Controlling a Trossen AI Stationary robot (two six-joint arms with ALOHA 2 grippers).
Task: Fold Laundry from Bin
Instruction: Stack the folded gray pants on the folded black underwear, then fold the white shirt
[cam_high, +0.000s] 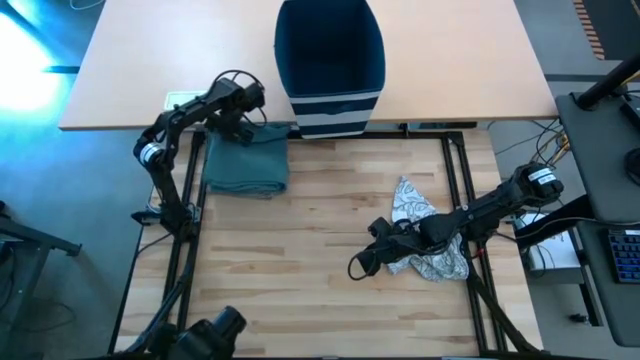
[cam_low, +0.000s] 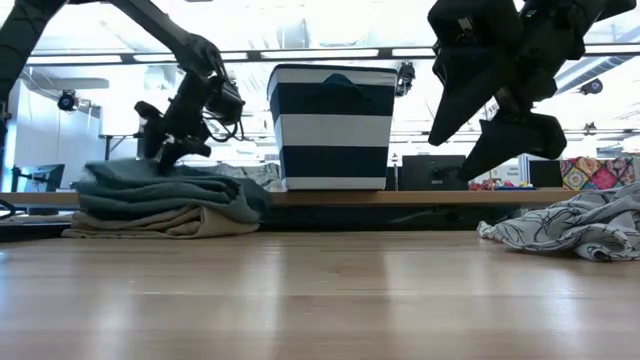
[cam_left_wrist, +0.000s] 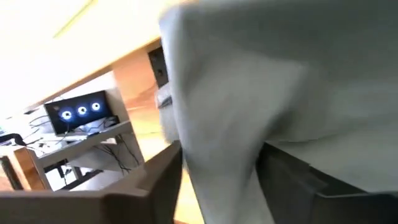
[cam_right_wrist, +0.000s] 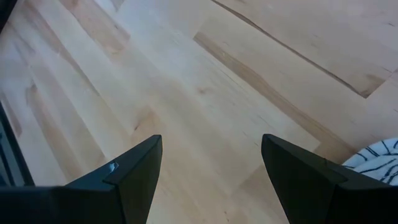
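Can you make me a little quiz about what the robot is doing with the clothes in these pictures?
1. True or false: the folded teal-green garment lies on top of a beige garment.
2. Which gripper is at the folded pile?
A. left gripper
B. right gripper
3. Fill in: the grey patterned cloth lies crumpled on the ____, not in the striped bin.

Key:
1. True; the low view shows beige under teal.
2. A; the right gripper hangs open above bare wooden table.
3. Table.
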